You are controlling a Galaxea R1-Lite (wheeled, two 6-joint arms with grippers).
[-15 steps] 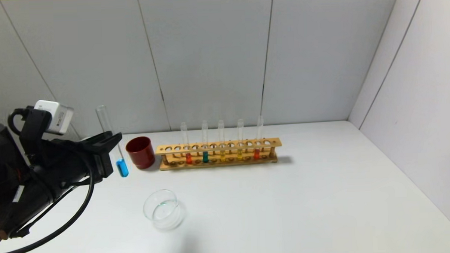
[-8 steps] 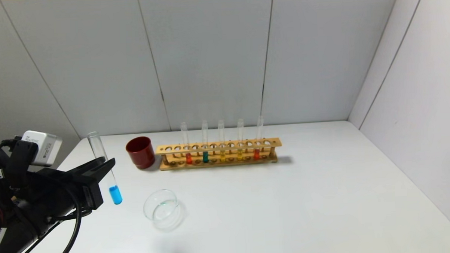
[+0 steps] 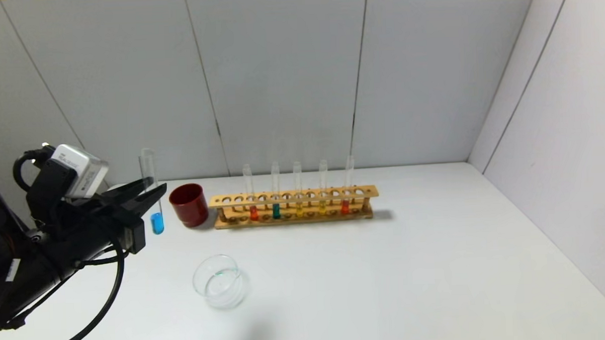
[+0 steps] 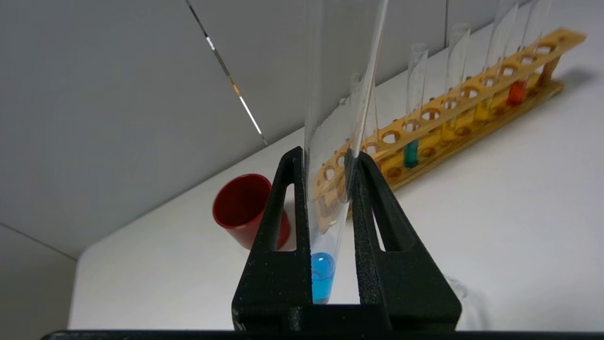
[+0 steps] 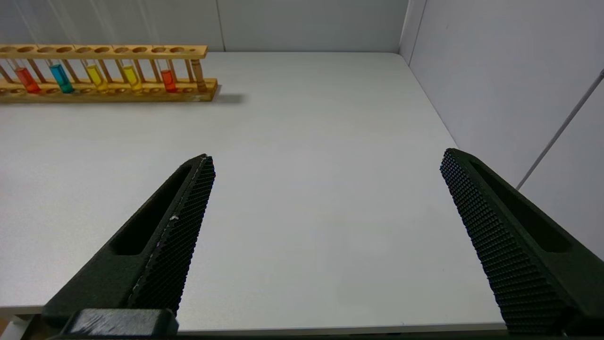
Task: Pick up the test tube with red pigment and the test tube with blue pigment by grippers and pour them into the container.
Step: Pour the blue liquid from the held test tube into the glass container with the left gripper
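While upright, blue tube (image 3: 151, 190) sits clamped between left tool (image 3: 150, 191) fingers.

Just the background stuff on the white table (image 3: 436, 266)

Dark red cup (image 3: 189, 204) sits left of centre, right beside the wooden rack (image 3: 293, 206) running across the middle; a green-teal tube (image 3: 276, 197) and two yellow tubes (image 3: 298, 196) stand upright in it.

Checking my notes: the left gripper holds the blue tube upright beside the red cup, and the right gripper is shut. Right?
Not quite: the right gripper is open, as the right wrist view shows. The left gripper does hold the blue tube upright beside the red cup.
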